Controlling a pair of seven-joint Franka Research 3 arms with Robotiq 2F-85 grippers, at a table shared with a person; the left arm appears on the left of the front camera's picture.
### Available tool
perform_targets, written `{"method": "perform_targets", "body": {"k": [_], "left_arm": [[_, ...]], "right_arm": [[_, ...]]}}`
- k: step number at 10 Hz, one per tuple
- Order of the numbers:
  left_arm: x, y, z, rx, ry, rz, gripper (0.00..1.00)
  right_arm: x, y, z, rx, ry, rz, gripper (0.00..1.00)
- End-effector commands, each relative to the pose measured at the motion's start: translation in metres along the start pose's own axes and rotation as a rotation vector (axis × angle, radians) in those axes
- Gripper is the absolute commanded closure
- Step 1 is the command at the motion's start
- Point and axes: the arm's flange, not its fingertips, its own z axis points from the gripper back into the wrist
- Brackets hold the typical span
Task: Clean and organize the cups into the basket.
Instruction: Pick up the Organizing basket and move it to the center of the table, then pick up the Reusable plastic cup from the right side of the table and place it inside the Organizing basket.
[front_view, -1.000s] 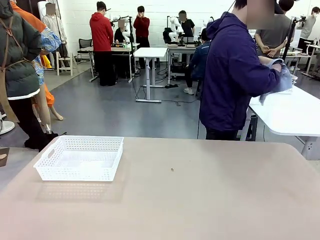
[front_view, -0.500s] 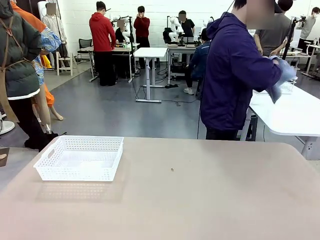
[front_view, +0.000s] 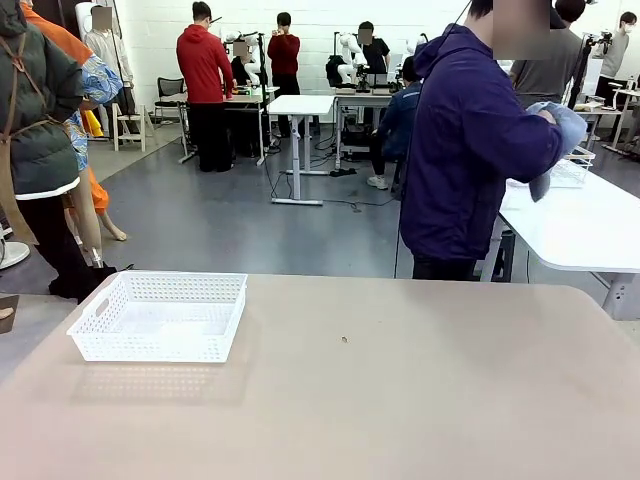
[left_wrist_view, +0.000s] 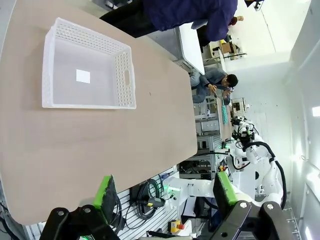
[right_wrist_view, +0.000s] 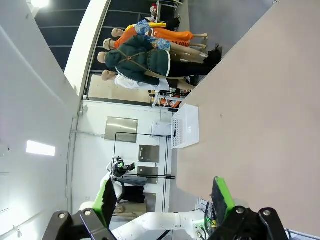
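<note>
The white basket (front_view: 150, 346) stands on the left part of the table (front_view: 420, 400). Beyond the far edge, at the right, a person (front_view: 470, 150) holds a blue cloth (front_view: 562, 128). The left gripper (left_wrist_view: 164, 192) and the right gripper (right_wrist_view: 164, 200) both have their jaws wide apart, with nothing between them.

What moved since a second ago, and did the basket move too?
The person in the dark blue jacket raised the pale blue cloth a little, over by the far white table. The white lattice plastic basket stayed put on the tan table.
</note>
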Motion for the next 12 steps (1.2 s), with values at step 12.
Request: {"method": "perform_targets", "body": {"k": [12], "left_arm": [[-0.0007, 0.0003, 0.0012, -0.018, -0.003, -0.003, 0.0]], "right_arm": [[0.0004, -0.0005, 0.0009, 0.021, -0.001, 0.005, 0.0]]}}
